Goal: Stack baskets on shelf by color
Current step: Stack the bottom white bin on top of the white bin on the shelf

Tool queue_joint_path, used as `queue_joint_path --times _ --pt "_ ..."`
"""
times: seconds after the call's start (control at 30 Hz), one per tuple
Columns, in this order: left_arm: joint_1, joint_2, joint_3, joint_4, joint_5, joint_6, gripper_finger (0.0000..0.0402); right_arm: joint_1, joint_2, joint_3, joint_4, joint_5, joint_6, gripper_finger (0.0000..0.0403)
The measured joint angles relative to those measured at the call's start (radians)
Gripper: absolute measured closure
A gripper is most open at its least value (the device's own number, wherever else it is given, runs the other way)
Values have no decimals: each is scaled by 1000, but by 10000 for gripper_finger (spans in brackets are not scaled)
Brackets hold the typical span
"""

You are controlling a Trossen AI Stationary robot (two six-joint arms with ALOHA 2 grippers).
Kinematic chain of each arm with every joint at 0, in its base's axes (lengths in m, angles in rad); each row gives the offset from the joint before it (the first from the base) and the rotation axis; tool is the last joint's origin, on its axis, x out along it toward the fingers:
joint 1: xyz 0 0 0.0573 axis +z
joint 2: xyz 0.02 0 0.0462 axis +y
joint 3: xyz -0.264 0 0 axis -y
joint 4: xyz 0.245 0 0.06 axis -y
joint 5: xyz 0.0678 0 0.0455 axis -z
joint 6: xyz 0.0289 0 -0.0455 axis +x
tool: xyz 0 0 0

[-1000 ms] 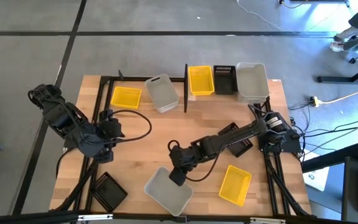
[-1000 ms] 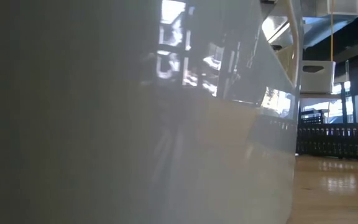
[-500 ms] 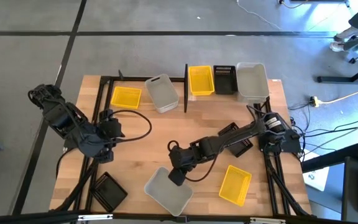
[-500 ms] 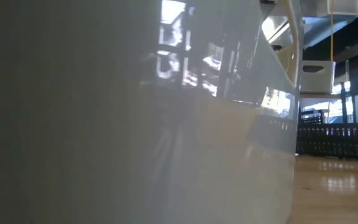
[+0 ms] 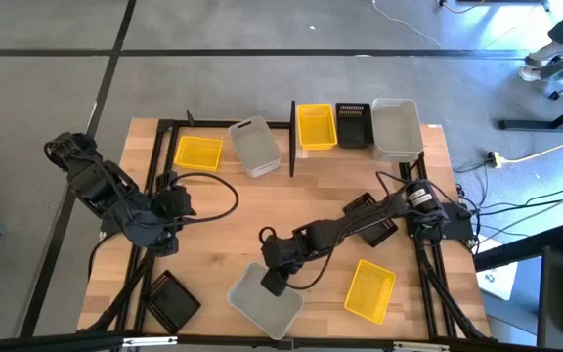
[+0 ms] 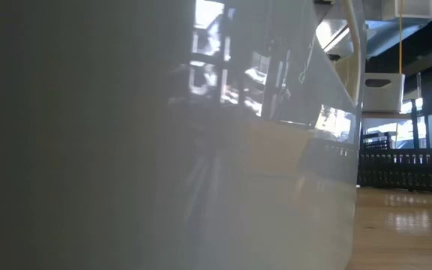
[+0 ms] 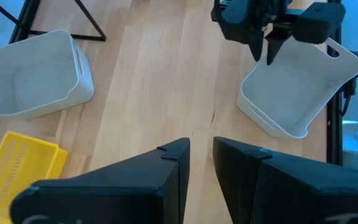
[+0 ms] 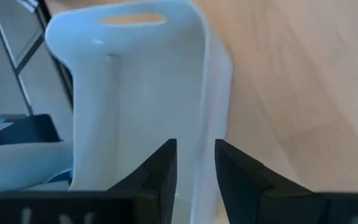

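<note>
Whitish basket (image 5: pixel 265 300): lying at the bench's (image 5: pixel 233 235) near edge.
Right tool (image 5: pixel 273 282): fingers spread, straddling its rim, likely for lifting toward the shelf (image 5: pixel 291 137).
Left tool (image 5: pixel 176 200): spread, waiting at left.

The right arm reaches from its base at the right edge of the desk (image 5: pixel 213 244) diagonally across toward the near middle, stretched low and nearly straight, wrist bent downward. The right gripper (image 5: pixel 273 282) points down, its two fingers (image 8: pixel 160 163) parted by a narrow gap. The left arm sits folded at the left side, its left gripper (image 5: pixel 177 200) aimed inward, fingers (image 7: pixel 173 155) slightly apart.
</note>
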Motion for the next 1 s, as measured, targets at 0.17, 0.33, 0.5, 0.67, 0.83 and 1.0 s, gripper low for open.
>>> queue_joint_path --times 0.17,0.33,0.5,0.67,0.83,1.0 --pt "0 0 0 -1 0 0 339 0 8 0 2 17 -9 297" --pt "0 0 0 -1 0 0 339 0 24 0 7 27 -23 297" --pt "0 0 0 -1 0 0 339 0 48 0 21 37 -23 297" --pt "0 0 0 -2 0 0 339 -1 56 0 32 42 -23 307" --pt "0 0 0 -9 0 0 339 0 59 0 37 83 -23 362" --pt "0 0 0 -9 0 24 339 0 59 0 37 144 -12 395"
